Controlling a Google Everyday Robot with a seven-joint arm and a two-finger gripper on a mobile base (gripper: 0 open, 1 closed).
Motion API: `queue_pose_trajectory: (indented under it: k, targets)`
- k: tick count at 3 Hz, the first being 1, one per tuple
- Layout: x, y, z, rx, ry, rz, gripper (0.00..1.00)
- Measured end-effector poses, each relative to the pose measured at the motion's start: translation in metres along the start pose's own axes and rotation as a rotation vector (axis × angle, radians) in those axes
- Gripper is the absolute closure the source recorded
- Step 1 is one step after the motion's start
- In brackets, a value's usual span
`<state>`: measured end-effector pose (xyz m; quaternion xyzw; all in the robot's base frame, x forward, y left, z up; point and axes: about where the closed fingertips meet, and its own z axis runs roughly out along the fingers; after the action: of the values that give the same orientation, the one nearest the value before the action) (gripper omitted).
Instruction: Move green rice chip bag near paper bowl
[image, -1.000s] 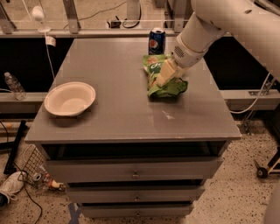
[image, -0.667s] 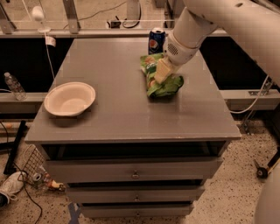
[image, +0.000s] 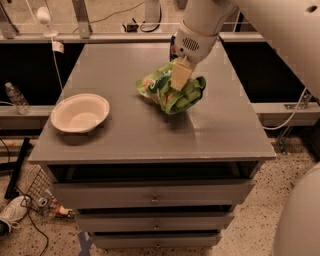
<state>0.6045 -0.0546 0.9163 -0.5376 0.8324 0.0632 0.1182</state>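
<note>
- The green rice chip bag (image: 167, 92) is pinched by the end effector (image: 180, 75) over the middle of the desk (image: 150, 140).
- The paper bowl (image: 80, 112) is found by the left edge.
- The bag should be carried left slowly and put down beside it.

Green rice chip bag (image: 189, 96): crinkly glossy foil, creased, w/ bright highlights. It's pinched in the gripper (image: 178, 85) over the table's centre-right; the gripper's fingers (image: 181, 74) look like smooth matt cream plastic. Arm shell (image: 202, 20): smooth white plastic, slight sheen. Paper bowl (image: 80, 116): matt off-white paper, plain. Table (image: 145, 137): grey top, smooth, satin, faint reflections. Drawer fronts (image: 115, 194): same grey finish, small metal knobs. Floor (image: 252, 232): speckled, stone-like. Bottle (image: 17, 99) at left: clear plastic.
</note>
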Motion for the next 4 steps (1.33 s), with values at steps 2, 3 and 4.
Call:
queue_pose_trajectory:
  k: [2, 3, 4]
  targets:
    - [-0.001, 0.001, 0.002, -0.006, 0.004, -0.028, 1.0]
    - [-0.016, 0.004, 0.011, -0.025, -0.039, -0.059, 1.0]
    - [-0.038, 0.016, 0.015, -0.053, -0.088, -0.126, 1.0]
